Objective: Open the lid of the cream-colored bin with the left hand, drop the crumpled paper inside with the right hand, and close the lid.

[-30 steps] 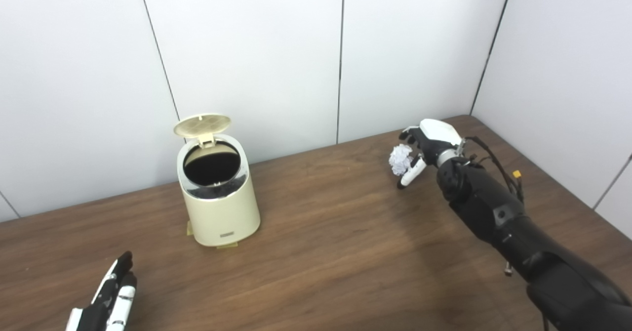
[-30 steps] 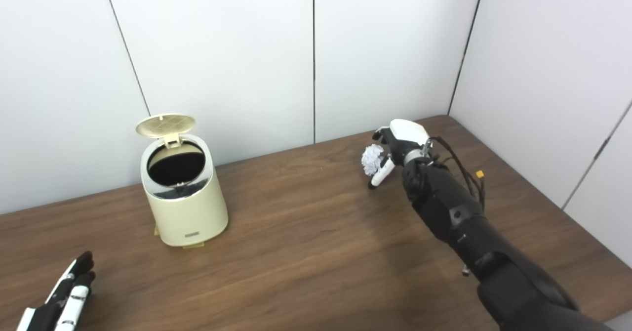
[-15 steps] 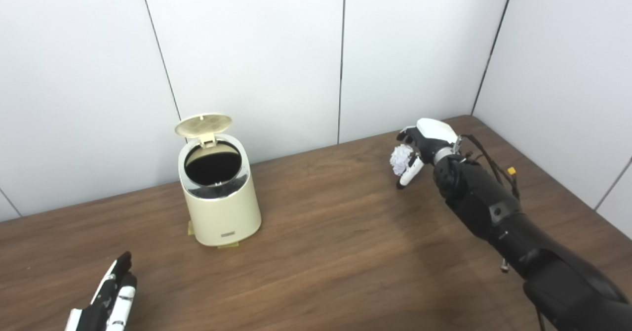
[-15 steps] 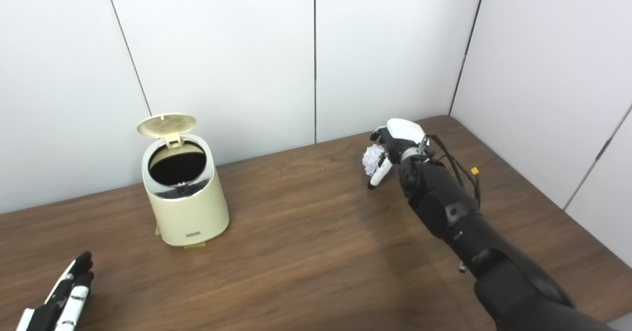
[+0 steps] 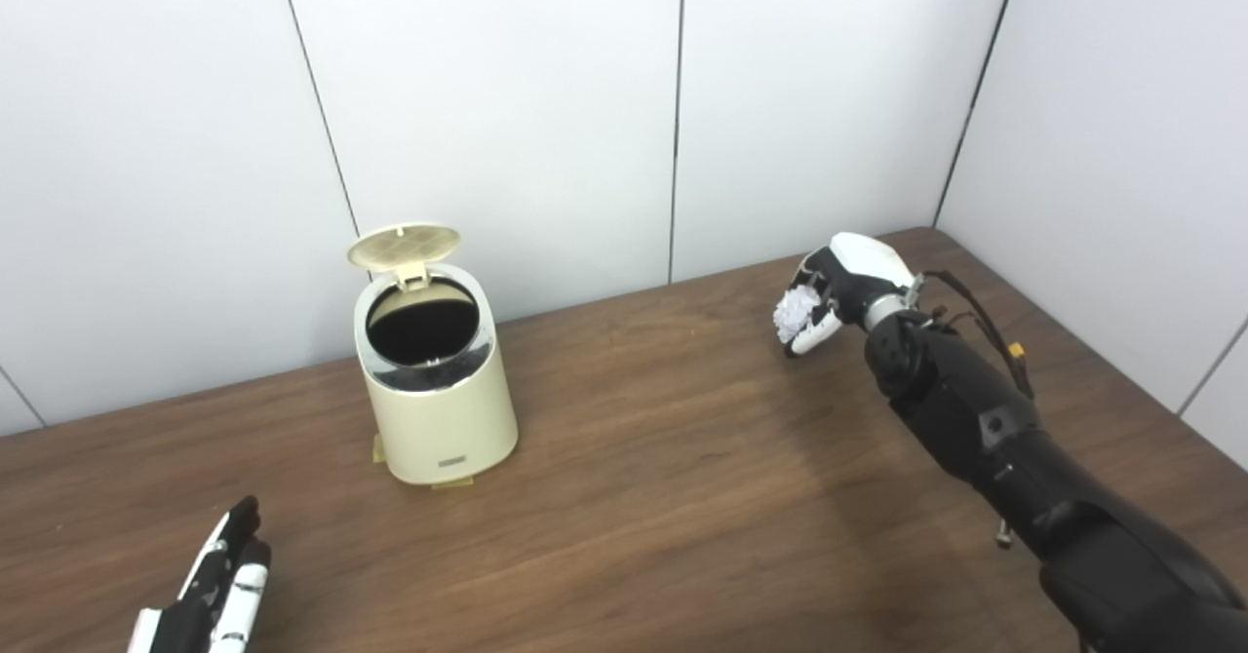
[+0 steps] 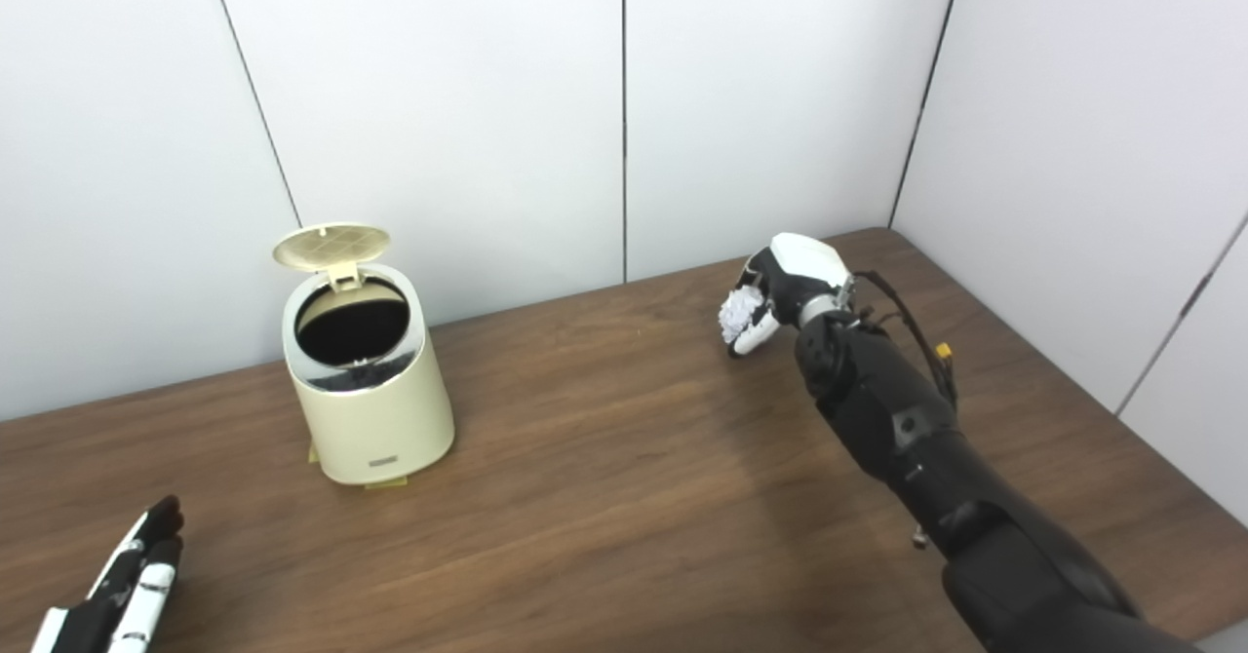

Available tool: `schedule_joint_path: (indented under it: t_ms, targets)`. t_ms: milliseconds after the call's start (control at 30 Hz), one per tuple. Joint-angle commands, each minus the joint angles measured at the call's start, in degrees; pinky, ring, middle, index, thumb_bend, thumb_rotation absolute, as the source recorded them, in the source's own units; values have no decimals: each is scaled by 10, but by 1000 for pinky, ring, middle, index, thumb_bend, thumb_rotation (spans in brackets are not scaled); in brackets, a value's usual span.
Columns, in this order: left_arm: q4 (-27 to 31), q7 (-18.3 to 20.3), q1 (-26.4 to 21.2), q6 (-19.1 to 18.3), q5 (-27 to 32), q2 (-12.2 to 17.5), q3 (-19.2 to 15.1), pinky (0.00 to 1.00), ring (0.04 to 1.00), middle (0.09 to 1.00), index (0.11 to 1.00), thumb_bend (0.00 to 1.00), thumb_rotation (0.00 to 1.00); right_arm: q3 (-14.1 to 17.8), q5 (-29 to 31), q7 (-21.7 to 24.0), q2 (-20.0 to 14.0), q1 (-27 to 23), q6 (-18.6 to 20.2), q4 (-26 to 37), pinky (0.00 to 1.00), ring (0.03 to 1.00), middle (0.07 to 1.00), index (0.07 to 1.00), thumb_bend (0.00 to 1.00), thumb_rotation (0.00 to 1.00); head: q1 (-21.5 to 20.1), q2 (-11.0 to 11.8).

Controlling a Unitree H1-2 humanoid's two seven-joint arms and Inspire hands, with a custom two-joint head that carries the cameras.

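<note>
The cream-colored bin [image 5: 436, 409] stands on the brown table left of centre, its round lid [image 5: 404, 246] tipped up and back so the dark inside shows. Far to the right, near the back edge, my right hand [image 5: 840, 288] has its fingers curled around the white crumpled paper [image 5: 795, 308], just above the tabletop. My left hand [image 5: 214, 590] hovers above the table at the bottom left with fingers stretched out, holding nothing, well in front of the bin.
White wall panels close off the back and right sides of the wooden table [image 5: 663, 478]. A piece of yellow tape sticks out under the bin's front. Bare wood stretches between the bin and the right hand.
The right hand's fingers have curled in around the paper, which earlier sat loosely between open fingers. Bin, lid and left hand are unchanged.
</note>
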State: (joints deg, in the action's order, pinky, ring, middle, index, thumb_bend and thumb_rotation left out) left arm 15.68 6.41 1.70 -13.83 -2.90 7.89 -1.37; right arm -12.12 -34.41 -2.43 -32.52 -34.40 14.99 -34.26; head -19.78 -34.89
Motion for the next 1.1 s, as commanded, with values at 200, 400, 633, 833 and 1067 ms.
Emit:
schedule_joint_path:
  t_ms: [200,400,633,833,1067]
  targets:
    - [7,-8,-11,37,-2,2,-3,1000,984,969,976,449,750,1,-17,-29,-11,-18,-14,23,319,395,486,505,498,0,8,-1]
    - [13,-11,-8,35,-7,-4,0,1000,983,965,979,454,749,-3,-29,-43,-12,-10,-34,58,375,385,499,497,500,0,27,-3]
    - [3,-13,-5,46,-14,-6,7,959,957,952,975,464,761,0,-61,-50,-21,24,-80,226,331,375,503,538,494,0,79,-7]
    - [-15,-18,-3,65,-17,-15,15,947,944,942,958,560,757,-4,-81,5,6,37,-76,382,393,370,488,553,495,0,137,-5]
    - [-21,-29,4,69,-23,-34,24,953,946,945,959,615,737,-3,-64,52,82,37,-83,486,306,351,489,544,510,0,189,-3]
